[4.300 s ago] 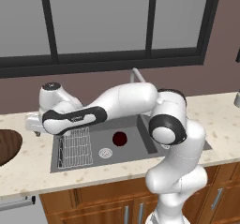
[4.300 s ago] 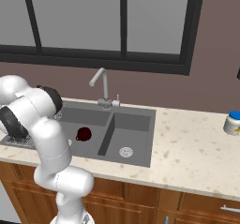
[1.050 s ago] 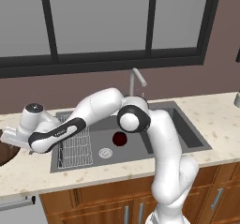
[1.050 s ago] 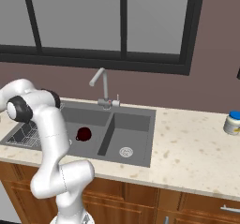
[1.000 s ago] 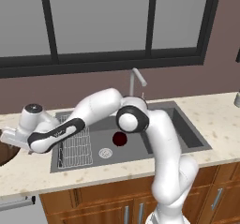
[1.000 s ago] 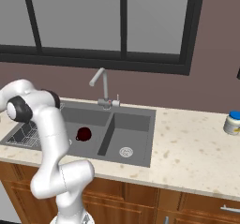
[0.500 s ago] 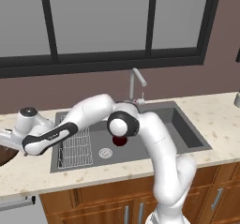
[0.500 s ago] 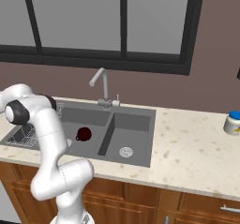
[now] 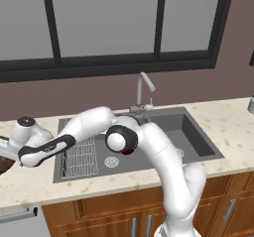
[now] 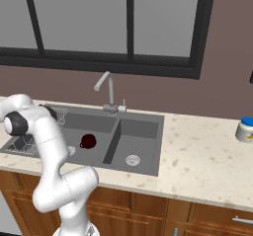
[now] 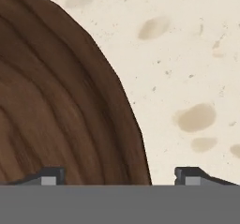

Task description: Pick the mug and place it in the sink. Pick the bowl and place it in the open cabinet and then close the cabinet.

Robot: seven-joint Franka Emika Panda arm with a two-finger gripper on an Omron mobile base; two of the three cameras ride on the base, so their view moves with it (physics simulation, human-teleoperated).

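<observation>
Left of the sink [image 9: 198, 142], out at the far end of the bench [image 9: 30, 186], the white arm stretches low across the basins and its hand hangs right over the bowl [image 11: 56, 106]. From the hand camera the claw [image 11: 119, 175] stands open, one dark tip over the wood-grained bowl and the other over bare speckled bench, so the bowl's rim runs between the two fingers; whether either one touches it I cannot tell. From the left base camera just a dark brown sliver of the bowl [image 9: 4, 165] peeks in at the picture's left edge, beside the sink's left rim. Over in the sink, the mug [image 10: 88, 141] sits on the floor of the left basin, close to the divider, a small maroon shape with its handle toward the drain. The wire rack [image 9: 79, 156] lies in the same basin, on the side away from the divider, partly under the arm's forearm. Behind the sink the silver faucet [image 10: 106, 92] stands against the wall, spout turned over the left basin. Right of the sink, well apart from it, a small jar with a blue lid [image 10: 245, 129] rests on the bench.
</observation>
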